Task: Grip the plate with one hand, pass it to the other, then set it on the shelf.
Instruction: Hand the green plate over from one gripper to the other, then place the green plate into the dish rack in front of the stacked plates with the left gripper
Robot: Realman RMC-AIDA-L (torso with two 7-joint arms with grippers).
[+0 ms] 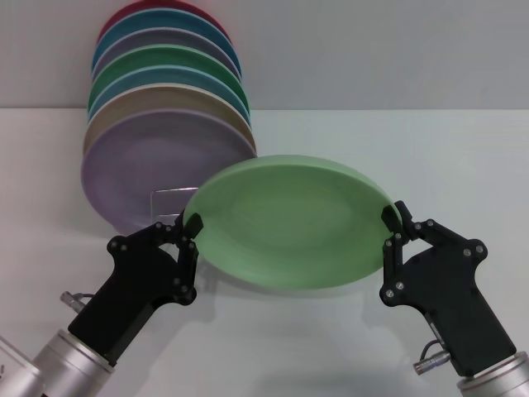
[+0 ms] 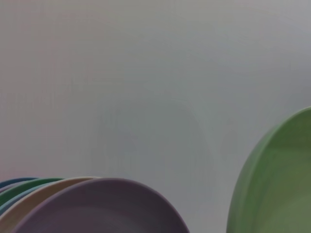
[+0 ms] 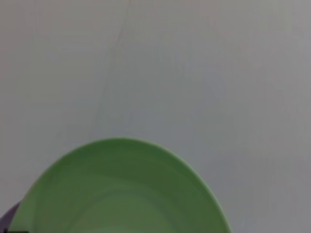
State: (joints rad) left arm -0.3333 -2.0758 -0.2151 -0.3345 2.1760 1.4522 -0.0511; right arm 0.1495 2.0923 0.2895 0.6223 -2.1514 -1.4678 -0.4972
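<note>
The pale mint-green plate hangs tilted in the air above the white table, between my two grippers. My left gripper is at the plate's left rim, one finger above the rim and one below it. My right gripper grips the right rim in the same way. The plate also shows in the left wrist view and in the right wrist view. The shelf, a clear wire rack, peeks out just behind the plate's left edge. Most of it is hidden by plates.
A row of several coloured plates stands on edge at the back left, with a lavender plate in front and a darker green plate further back. The lavender plate also shows in the left wrist view. The white table extends right.
</note>
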